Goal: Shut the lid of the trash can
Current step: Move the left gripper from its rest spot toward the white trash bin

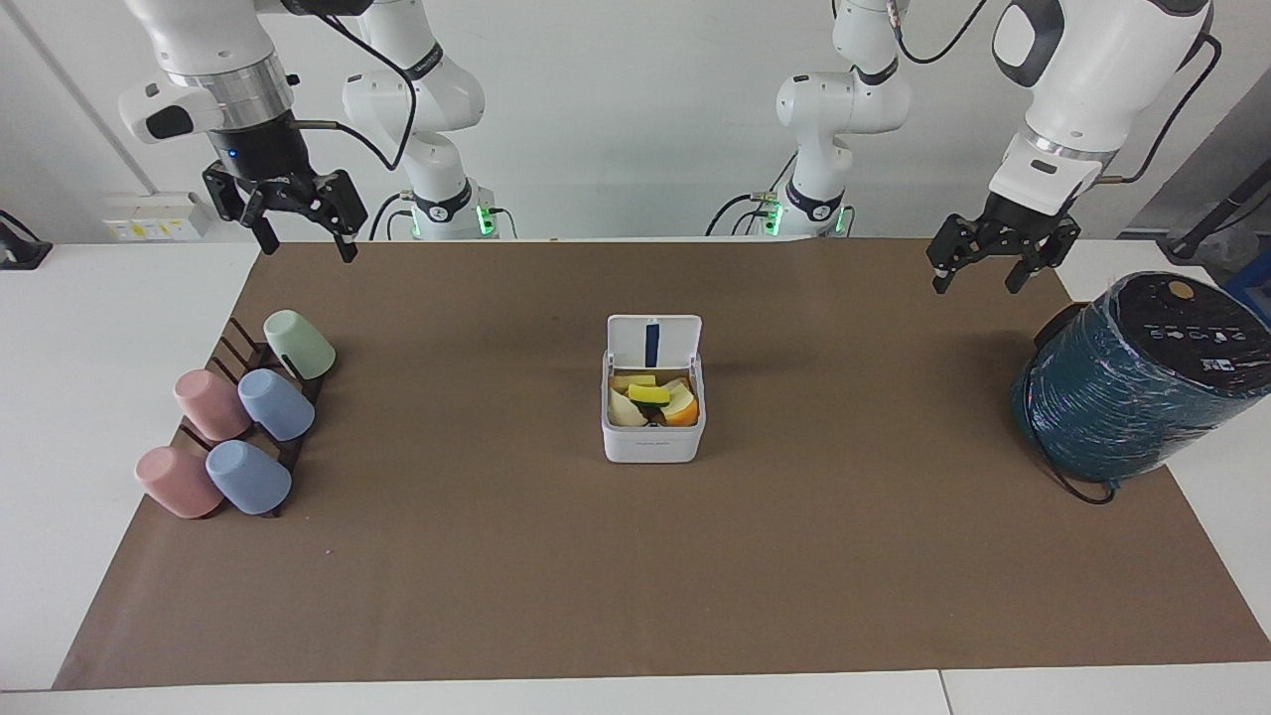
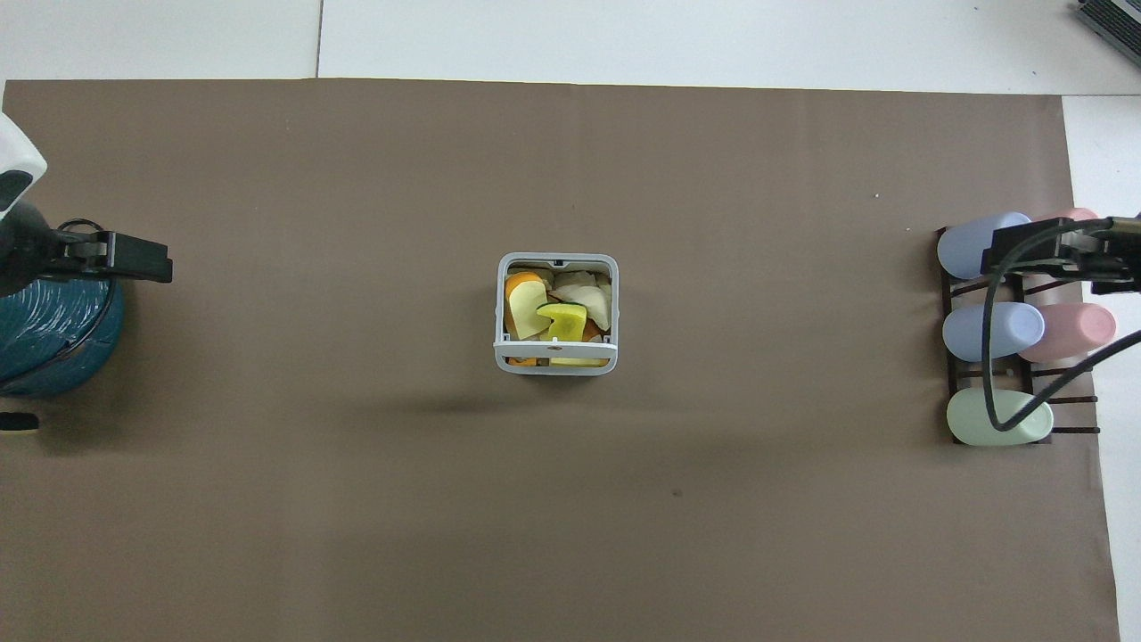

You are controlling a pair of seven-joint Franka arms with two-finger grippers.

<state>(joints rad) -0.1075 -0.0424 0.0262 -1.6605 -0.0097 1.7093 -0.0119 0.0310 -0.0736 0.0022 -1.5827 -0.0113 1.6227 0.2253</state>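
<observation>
The small white trash can (image 1: 652, 444) stands in the middle of the brown mat, with yellow, orange and white scraps inside. Its lid (image 1: 653, 341) stands upright and open at the edge nearer to the robots, with the blue strip on its inner face showing. In the overhead view the trash can (image 2: 500, 308) shows its open top and the lid (image 2: 554, 349) is seen edge-on. My left gripper (image 1: 978, 281) hangs open and empty in the air beside the teal spool, also in the overhead view (image 2: 134, 256). My right gripper (image 1: 305, 241) hangs open and empty over the cup rack's end of the mat, and it shows too in the overhead view (image 2: 1061, 254).
A large teal wrapped spool (image 1: 1132, 387) stands at the left arm's end of the table, also in the overhead view (image 2: 45, 339). A dark rack with several pastel cups (image 1: 238, 417) lies at the right arm's end, also in the overhead view (image 2: 994, 330).
</observation>
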